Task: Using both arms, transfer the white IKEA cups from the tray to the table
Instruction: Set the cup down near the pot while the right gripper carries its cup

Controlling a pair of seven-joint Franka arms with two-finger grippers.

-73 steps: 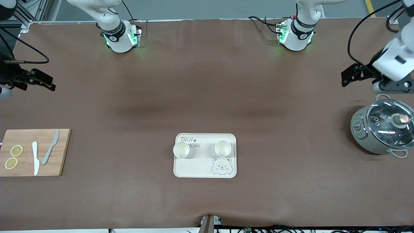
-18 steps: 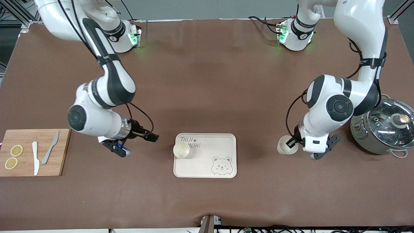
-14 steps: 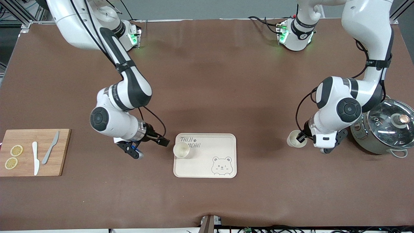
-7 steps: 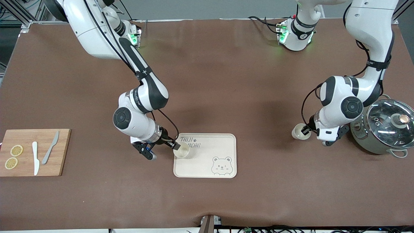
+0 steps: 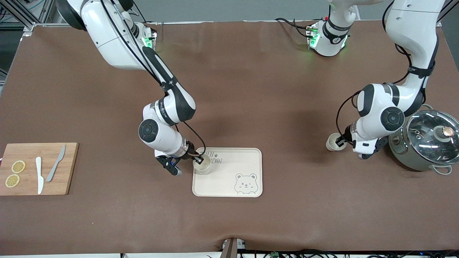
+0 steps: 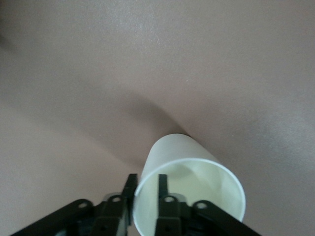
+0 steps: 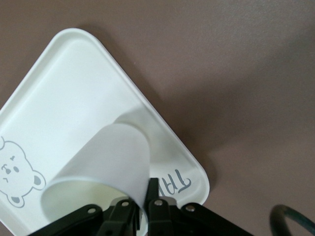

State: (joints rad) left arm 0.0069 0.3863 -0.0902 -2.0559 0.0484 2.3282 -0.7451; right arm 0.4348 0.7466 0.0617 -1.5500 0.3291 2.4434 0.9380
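Observation:
One white cup [image 5: 332, 142] stands on the brown table beside the grey-green pot [image 5: 425, 145]. My left gripper [image 5: 340, 142] straddles its rim, one finger inside and one outside, with a visible gap; in the left wrist view the cup [image 6: 189, 184] sits between the parted fingers of the gripper [image 6: 146, 189]. The other white cup [image 5: 202, 166] stands on the bear-printed tray [image 5: 244, 172] at its corner toward the right arm. My right gripper [image 5: 197, 160] is closing on its rim; in the right wrist view the cup [image 7: 106, 172] wall is between the fingers, not yet tight.
A wooden board [image 5: 36, 168] with lemon slices, a white knife and a grey knife lies at the right arm's end of the table. The pot has a glass lid.
The left gripper carried its cup off the tray to beside the pot and its fingers now stand apart. The right arm swung in from the table's end and is closing on the tray cup's rim.

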